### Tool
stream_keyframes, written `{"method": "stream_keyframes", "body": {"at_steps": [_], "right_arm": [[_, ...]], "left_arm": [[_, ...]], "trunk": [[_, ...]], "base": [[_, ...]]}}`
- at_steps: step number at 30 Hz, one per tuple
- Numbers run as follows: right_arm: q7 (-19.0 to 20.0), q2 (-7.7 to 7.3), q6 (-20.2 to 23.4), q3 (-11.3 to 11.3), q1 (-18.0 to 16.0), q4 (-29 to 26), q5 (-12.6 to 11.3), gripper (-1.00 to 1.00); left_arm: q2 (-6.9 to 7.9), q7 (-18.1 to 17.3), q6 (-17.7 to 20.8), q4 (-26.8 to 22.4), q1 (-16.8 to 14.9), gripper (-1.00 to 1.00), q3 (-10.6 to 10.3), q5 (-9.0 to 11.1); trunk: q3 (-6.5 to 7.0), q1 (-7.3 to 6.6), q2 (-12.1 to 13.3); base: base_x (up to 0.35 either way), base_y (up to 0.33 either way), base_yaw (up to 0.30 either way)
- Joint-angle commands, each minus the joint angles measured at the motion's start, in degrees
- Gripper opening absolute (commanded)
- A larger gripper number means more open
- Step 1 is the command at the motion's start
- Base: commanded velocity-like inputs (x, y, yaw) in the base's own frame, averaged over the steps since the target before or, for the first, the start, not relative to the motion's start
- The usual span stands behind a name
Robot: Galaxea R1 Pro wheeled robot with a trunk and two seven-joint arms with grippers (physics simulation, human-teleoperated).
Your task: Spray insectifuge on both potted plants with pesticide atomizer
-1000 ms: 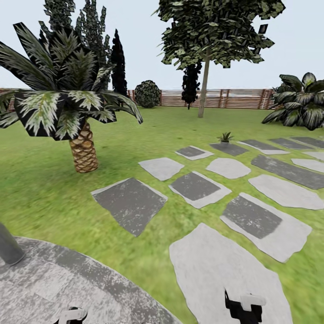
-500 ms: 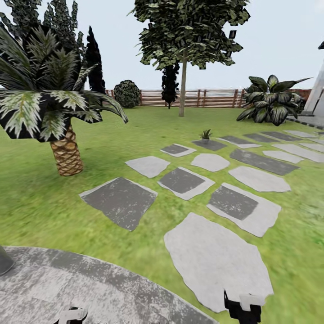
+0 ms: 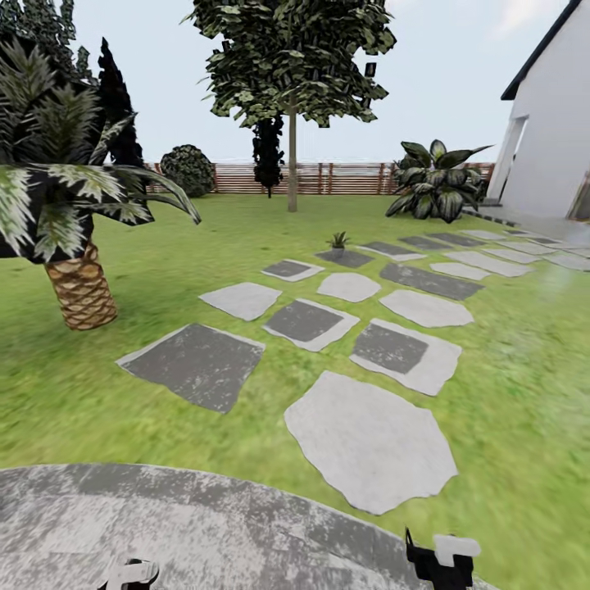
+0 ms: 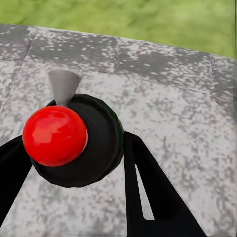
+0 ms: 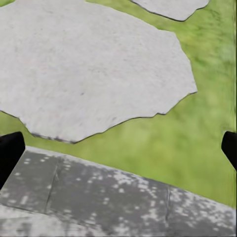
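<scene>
In the left wrist view a small dark green round-bodied bottle, the pesticide atomizer (image 4: 98,148), sits between the black fingers of my left gripper (image 4: 74,165). It has a red ball on top and a pale grey nozzle, and it hangs over the grey patio. One potted plant (image 3: 338,240), a tiny green rosette, stands far ahead on a dark stepping stone; the other is out of view. My left gripper (image 3: 131,574) and right gripper (image 3: 442,561) peek in at the bottom of the head view. The right gripper (image 5: 119,150) is open, its fingers wide apart over the patio's edge and grass.
The round grey patio (image 3: 205,524) lies under me, with flat stepping stones (image 3: 369,442) leading across the lawn. A palm tree (image 3: 78,287) stands at left, a tall tree (image 3: 292,164) and brown fence (image 3: 344,176) at the back, a big-leaved shrub (image 3: 434,184) and a white house (image 3: 557,139) at right.
The whole head view has swung to the right: the palm slid left, the white house came into sight at right, and the grey post at the lower left has left the picture. Both grippers keep their places.
</scene>
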Motion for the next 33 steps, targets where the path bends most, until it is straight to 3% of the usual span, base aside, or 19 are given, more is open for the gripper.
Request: {"method": "stream_keyframes", "body": {"at_steps": [1,33], "right_arm": [[-0.1,0.02,-0.19,-0.05,-0.05,0.07,0.03,1.0],[-0.11,0.03,-0.1,-0.05,-0.05,0.16,0.05,1.0]], "left_arm": [[-0.01,-0.6,-0.07,0.04,-0.02,-1.0,0.39,0.33],[-0.01,-0.6,-0.01,0.04,-0.02,-1.0,0.39,0.12]], "trunk": [[-0.05,-0.04,-0.02],[-0.05,-0.04,-0.02]], "base": [[-0.263,0.227,-0.3],[-0.25,0.237,-0.3]]}}
